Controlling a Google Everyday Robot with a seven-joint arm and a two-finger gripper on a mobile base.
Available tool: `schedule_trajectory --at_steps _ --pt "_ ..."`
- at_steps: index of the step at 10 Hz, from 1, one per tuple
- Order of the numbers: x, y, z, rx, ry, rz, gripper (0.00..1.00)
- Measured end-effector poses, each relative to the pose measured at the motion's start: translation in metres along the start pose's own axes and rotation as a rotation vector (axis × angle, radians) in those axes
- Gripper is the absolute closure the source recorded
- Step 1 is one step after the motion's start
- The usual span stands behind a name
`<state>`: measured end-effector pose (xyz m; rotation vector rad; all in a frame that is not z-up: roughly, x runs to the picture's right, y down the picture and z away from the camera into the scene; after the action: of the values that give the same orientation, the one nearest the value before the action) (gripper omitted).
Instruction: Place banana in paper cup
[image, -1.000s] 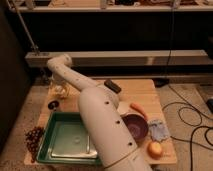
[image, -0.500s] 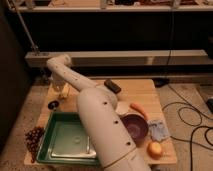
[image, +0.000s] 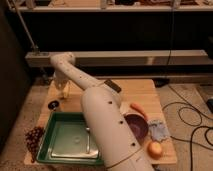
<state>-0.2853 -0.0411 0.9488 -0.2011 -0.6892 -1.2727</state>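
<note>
Nearest, the white arm rose from the front edge over a green tray on the bench, with dark grapes left of the tray. To the right lay a round yellow-orange fruit, a blue cloth, a purple bowl and a carrot. Farther back, the arm bent down to the far-left corner, where the gripper hung with jaws pressed together right at the pale banana; whether they pinched it could not be told
</note>
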Motion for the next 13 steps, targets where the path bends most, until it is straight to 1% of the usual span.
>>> schedule_trajectory --at_steps 3,4,6,7,9,10,11,12,13 --pt "0.013 0.01 -0.072 0.061 0.034 0.04 1.0" --pt "0.017 0.02 -0.108 0.093 0.045 0.057 1.0" --pt "0.02 0.037 -0.162 0.142 0.054 0.084 1.0" --pt "0.02 0.058 -0.208 0.195 0.049 0.112 1.0" --pt "0.017 0.092 -0.253 0.25 0.049 0.155 1.0" --pt "0.013 0.109 -0.279 0.266 0.055 0.179 1.0" --pt "0.008 0.128 -0.298 0.266 0.056 0.213 1.0" --pt "0.002 0.146 -0.312 0.26 0.058 0.249 1.0" --pt "-0.007 0.164 -0.322 0.25 0.058 0.285 1.0"
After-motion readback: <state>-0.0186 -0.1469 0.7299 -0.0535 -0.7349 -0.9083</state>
